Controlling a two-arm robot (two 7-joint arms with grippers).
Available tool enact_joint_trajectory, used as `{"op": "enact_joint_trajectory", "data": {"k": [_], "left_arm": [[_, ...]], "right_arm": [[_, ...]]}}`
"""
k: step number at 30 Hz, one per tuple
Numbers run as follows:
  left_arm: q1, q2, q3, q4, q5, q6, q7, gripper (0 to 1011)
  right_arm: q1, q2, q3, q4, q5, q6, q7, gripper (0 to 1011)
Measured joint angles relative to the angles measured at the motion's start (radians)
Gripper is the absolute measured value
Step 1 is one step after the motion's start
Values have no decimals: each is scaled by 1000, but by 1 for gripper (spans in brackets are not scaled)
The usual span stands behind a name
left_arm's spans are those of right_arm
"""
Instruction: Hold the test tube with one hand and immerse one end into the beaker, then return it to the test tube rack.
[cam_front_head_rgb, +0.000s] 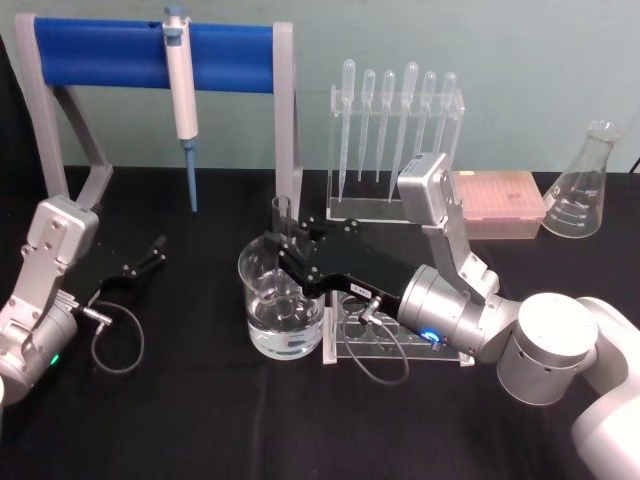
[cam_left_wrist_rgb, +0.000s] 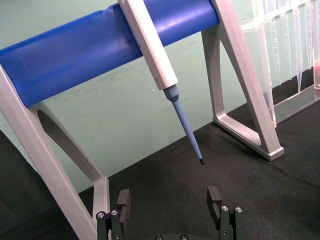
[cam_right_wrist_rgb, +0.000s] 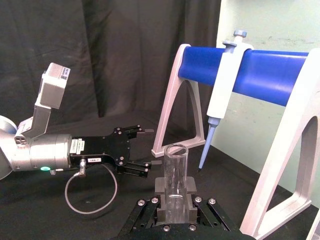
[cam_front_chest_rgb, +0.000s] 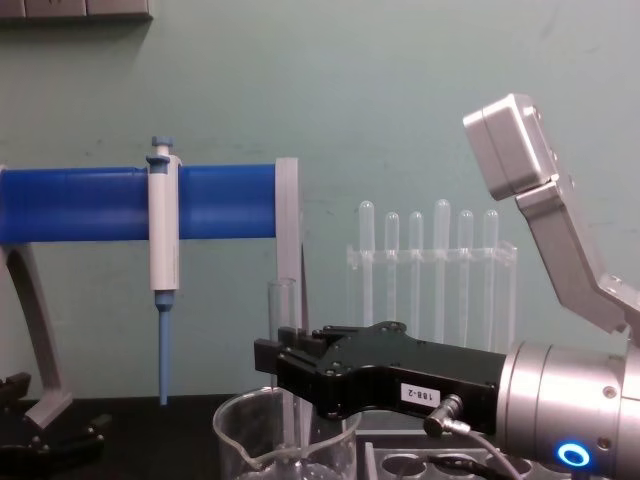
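Two tools share the black-covered worktop (cam_front_head_rgb: 200, 420). The right tool (cam_front_head_rgb: 281, 247), black with flat jaws on a silver wrist, is clamped on a long clear glass test tube (cam_front_head_rgb: 283, 212) and holds it upright. The tube's lower part sits inside the wide clear glass beaker (cam_front_head_rgb: 262, 335) directly beneath that tool, below the rim. Whether its tip meets the water is hard to make out. Under the right tool's wrist, just beside the beaker, stands the clear acrylic test tube rack (cam_front_head_rgb: 345, 345). The left tool (cam_front_head_rgb: 150, 255) lies low, well to the left of the right tool, with its jaws spread apart and nothing between them.

Behind the left tool rises a grey-legged stand with a thick blue crossbar (cam_front_head_rgb: 100, 58). A white-and-blue pipettor (cam_front_head_rgb: 186, 100) hangs from the crossbar, tip pointing down. Behind the right tool is a clear holder of bulb-topped plastic pipettes (cam_front_head_rgb: 395, 130). Farther to that tool's right, near the back of the worktop, sit a pink tip box (cam_front_head_rgb: 495, 200) and a conical glass flask (cam_front_head_rgb: 580, 190). A pale green wall (cam_front_head_rgb: 500, 40) runs behind everything, and the right wrist view also takes in a dark curtain (cam_right_wrist_rgb: 100, 50) off to the side.
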Motion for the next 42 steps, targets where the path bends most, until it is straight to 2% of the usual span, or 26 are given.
{"op": "enact_joint_trajectory", "data": {"k": [42], "left_arm": [[0, 0, 0, 0, 0, 0, 0, 1000]], "right_arm": [[0, 0, 0, 0, 0, 0, 0, 224]]}}
